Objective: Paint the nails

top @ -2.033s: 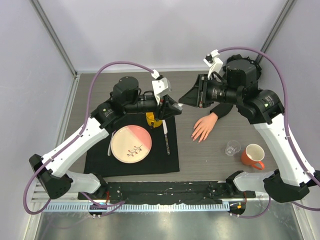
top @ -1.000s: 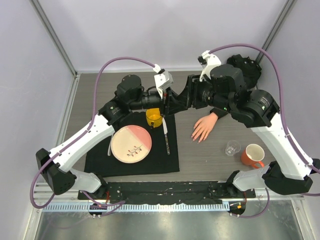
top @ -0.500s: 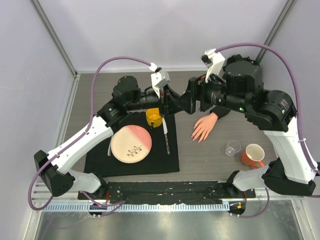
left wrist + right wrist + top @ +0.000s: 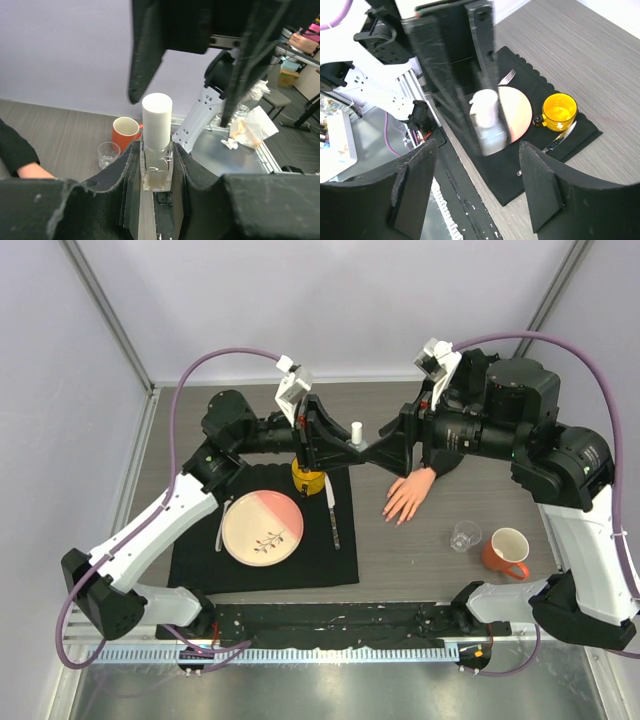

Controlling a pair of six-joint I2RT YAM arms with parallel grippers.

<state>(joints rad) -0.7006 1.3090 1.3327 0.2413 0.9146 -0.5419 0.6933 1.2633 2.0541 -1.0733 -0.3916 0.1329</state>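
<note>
**Inventory (top view).** Two grippers, one bottle, one mannequin hand, one mat, one plate, one fork, one knife, one yellow cup, one glass, one orange mug.

**Grippers.**
- Left gripper (image 4: 338, 443): clenched on the bottle (image 4: 157, 165), which is small and clear with a white cap. The bottle is held in the air over the far right corner of the mat (image 4: 200, 560).
- Right gripper (image 4: 378, 448): released, fingers wide apart, grasping nothing. Its tips are just beside the cap.

**Task item.** The nails (image 4: 396, 515) are at the fingertips of the mannequin hand (image 4: 410, 492) and are too small to make out singly. The mannequin hand lies palm down on the table (image 4: 400, 570), just right of the mat. Its fingers are spread toward the near edge and its black sleeve (image 4: 442, 462) is at the far end.

**Other items.**
- The plate (image 4: 262, 521) lies on the mat, with the fork (image 4: 220, 527) at its left and the knife (image 4: 331, 518) at its right.
- The yellow cup (image 4: 308, 480) stands beyond the plate, partly under the left gripper.
- The glass (image 4: 464, 535) and the orange mug (image 4: 505, 552) stand near each other, right of the mannequin hand.

**View differences.**
- Left wrist view: shows the grip itself, with both fingers pressed to the bottle's sides and the cap standing clear above them. It also shows the mug, the glass, and an edge of the mannequin hand and sleeve. The nails are out of frame.
- Right wrist view: shows the blurred cap between its own spread fingers, touching neither. The plate, fork, knife and yellow cup lie behind the cap.
- Top view: the only one that shows the fingertips.
</note>
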